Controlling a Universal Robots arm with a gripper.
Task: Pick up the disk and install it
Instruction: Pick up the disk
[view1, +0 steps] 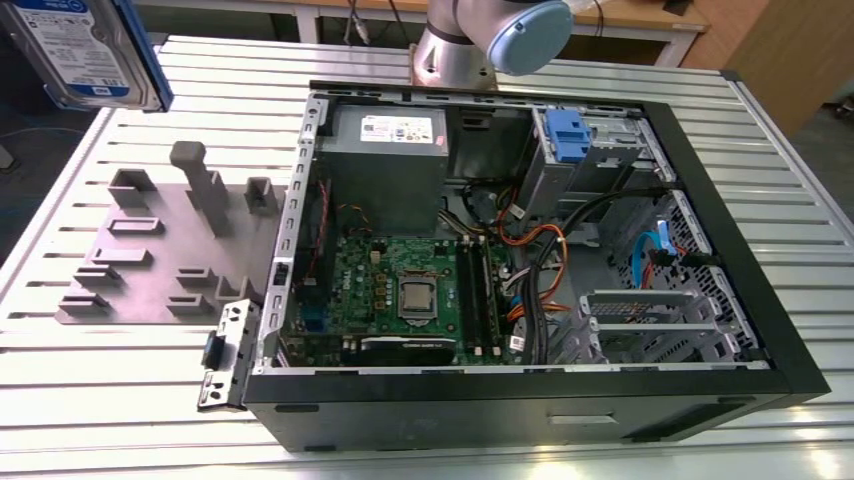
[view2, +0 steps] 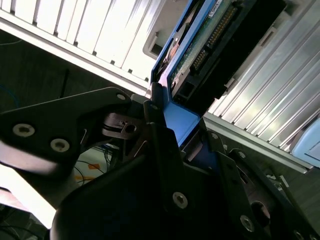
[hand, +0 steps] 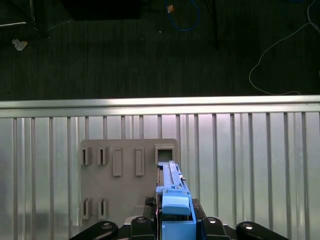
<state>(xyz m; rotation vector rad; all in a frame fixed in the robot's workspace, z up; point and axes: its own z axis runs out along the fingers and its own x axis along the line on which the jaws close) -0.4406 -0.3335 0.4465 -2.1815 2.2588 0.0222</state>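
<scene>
One disk (view1: 83, 48) hangs clamped in the tool (view2: 180, 125) above the desk (view1: 120, 400), near a grey slotted holder (view1: 147, 262); the open computer case (view1: 534, 402) holds a motherboard (view1: 387, 268) and cables (view1: 531, 240).

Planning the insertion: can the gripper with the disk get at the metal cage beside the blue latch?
Probably yes: the gripper grips the disk, the case lies open, nothing covers the cage.

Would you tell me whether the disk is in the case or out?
Out: the disk hangs clear of the case, gripped by the hand.
</scene>
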